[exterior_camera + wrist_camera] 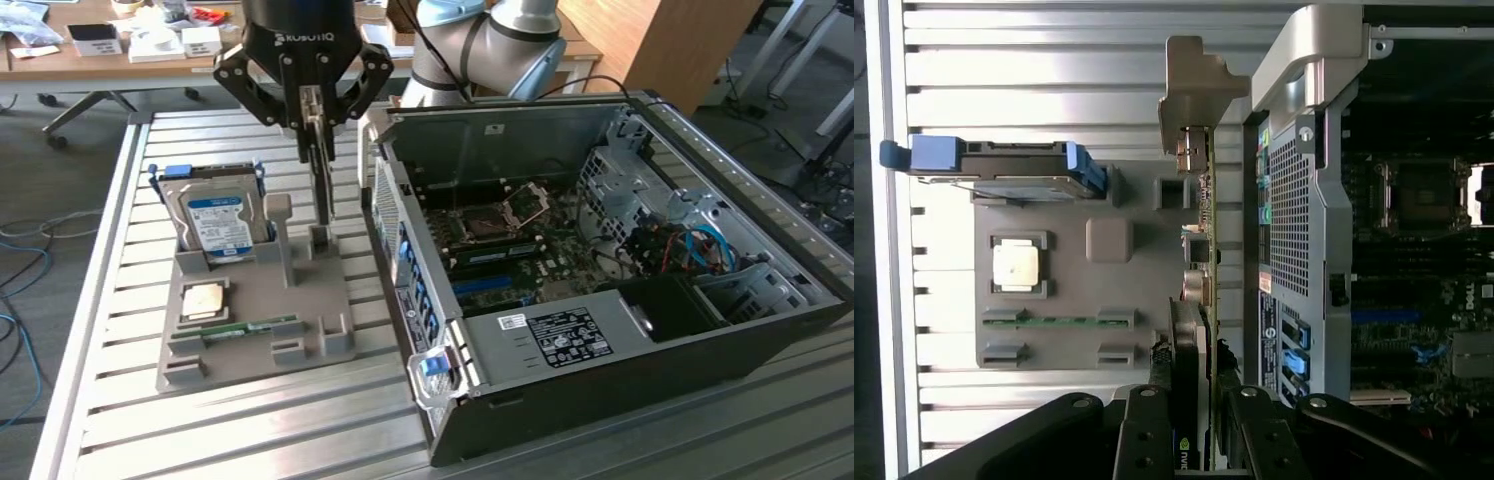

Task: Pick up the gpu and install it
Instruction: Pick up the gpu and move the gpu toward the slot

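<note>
tool [315, 135] clenched on thin flat gpu [324, 195], upright over grey moulded tray [307, 310].

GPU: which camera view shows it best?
The wrist view: the GPU shows its bracket, board edge and components. In the exterior view it is a thin edge-on strip hanging from the tool.

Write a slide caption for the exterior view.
Gripper holds the upright gpu at the grey holder, beside the open computer case.
</note>
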Motion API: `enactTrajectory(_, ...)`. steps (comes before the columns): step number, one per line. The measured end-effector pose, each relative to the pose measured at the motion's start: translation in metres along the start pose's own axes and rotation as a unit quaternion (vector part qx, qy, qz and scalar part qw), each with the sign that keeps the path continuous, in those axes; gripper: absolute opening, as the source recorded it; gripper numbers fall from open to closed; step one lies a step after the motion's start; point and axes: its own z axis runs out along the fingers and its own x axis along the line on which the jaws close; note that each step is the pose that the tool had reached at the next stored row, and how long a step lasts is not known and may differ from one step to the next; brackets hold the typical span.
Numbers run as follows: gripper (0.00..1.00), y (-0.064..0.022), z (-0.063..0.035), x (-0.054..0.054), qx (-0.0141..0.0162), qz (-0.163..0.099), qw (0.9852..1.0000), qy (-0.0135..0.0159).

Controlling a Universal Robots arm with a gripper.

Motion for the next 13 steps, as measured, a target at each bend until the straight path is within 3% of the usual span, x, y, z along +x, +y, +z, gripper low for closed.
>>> enactTrajectory(13,0.27,0.0001,-0.0026,-0.0001,0.0001,0.0,1.0,0.0001)
